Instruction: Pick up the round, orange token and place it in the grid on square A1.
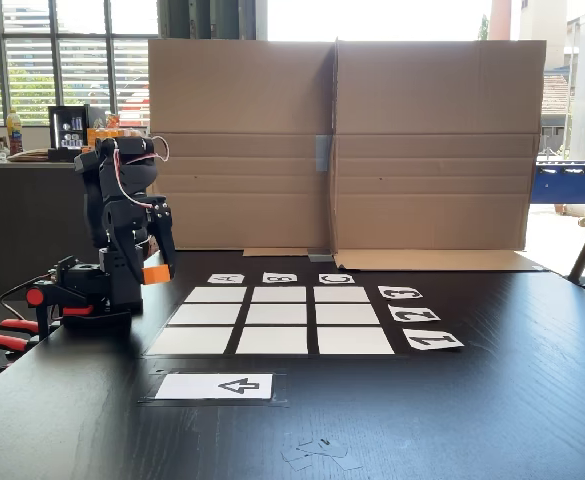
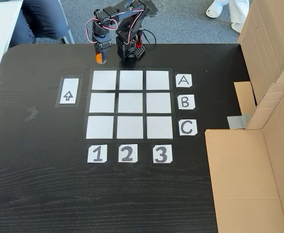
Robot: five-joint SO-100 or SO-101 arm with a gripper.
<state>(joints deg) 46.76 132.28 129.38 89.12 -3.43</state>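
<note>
Claw (image 2: 101, 54) clamped on orange token (image 2: 100, 58), token pinched between fingers, raised off bench (image 2: 40, 184) for carry. Grid (image 2: 130, 103) just beside claw, arm base (image 2: 130, 51) behind it. Square A1 (image 2: 104, 80) is nearest corner cell to claw in overhead-angled fixed view; short move likely remains. Arrow card (image 2: 69, 91) near, apart from grid.

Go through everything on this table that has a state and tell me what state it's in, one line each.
Small orange plastic token: gripped, lifted off the table.
Black two-finger gripper: shut on the token, beside the grid.
White 3x3 grid: all nine cells empty.
Square A1: empty.
White arrow card: flat, uncovered.
</note>
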